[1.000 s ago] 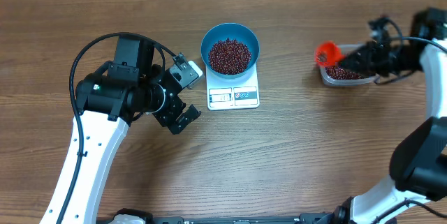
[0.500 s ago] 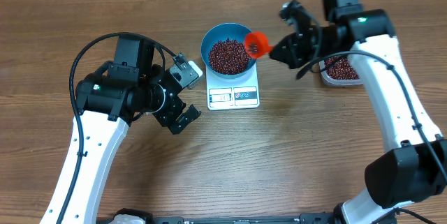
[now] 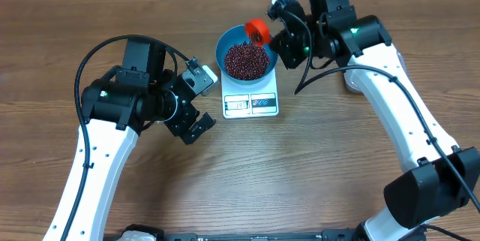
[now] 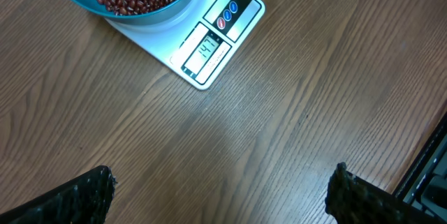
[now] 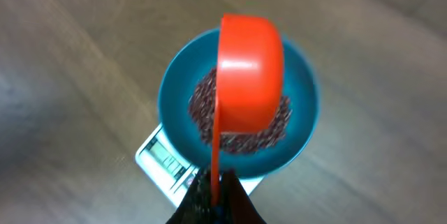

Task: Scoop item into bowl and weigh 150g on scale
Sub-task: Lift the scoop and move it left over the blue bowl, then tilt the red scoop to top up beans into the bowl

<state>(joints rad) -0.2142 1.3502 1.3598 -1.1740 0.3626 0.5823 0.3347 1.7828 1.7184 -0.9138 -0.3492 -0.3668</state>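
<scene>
The blue bowl (image 3: 223, 46) holds a heap of dark red-brown beans (image 3: 246, 59) and stands on the white scale (image 3: 251, 104). My right gripper (image 3: 279, 40) is shut on the thin handle of an orange scoop (image 3: 257, 31), which hangs over the bowl's far right rim. From the right wrist, the scoop (image 5: 250, 77) shows its outer side above the beans (image 5: 202, 109) and bowl (image 5: 304, 102); its inside is hidden. My left gripper (image 3: 202, 102) stands open just left of the scale. The left wrist view has the scale (image 4: 216, 35) ahead of bare wood between the fingertips (image 4: 91, 190).
Part of a clear tub (image 3: 349, 83) shows under my right arm, to the right of the scale. The table's front edge is at the bottom of the overhead view, and bare wood lies in front of the scale.
My right arm has swung left from the tub, carrying the orange scoop to a spot over the bowl. The left arm has stayed still.
</scene>
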